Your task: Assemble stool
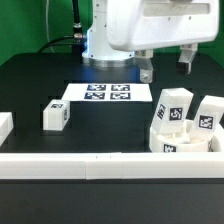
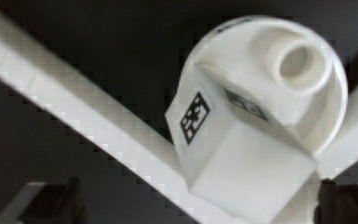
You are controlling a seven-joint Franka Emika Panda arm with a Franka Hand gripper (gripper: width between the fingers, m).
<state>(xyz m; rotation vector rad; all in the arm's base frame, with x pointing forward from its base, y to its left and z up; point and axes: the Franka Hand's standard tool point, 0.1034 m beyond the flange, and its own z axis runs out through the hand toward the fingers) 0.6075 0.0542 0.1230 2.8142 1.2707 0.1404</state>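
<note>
Several legs (image 1: pixel 176 108) cluster with the seat (image 2: pixel 247 45) just below the claw (image 1: pixel 165 67), beside the rail (image 1: pixel 90 165). The claw's fingers stand apart, gripping nothing, above the tabletop (image 1: pixel 30 80). One leg (image 1: pixel 55 115) lies alone, well apart from the claw, past the marker board (image 1: pixel 106 93).

Black matte counter (image 1: pixel 40 85) filling mid-frame; green backdrop (image 1: pixel 30 25) at upper left and upper right; dark cables (image 1: pixel 76 22) hanging upper left; even, soft lighting.

No words or numbers can be read, only square tags (image 2: pixel 195 117) on the stool legs (image 1: pixel 55 116) and the marker board (image 1: pixel 105 93)
</note>
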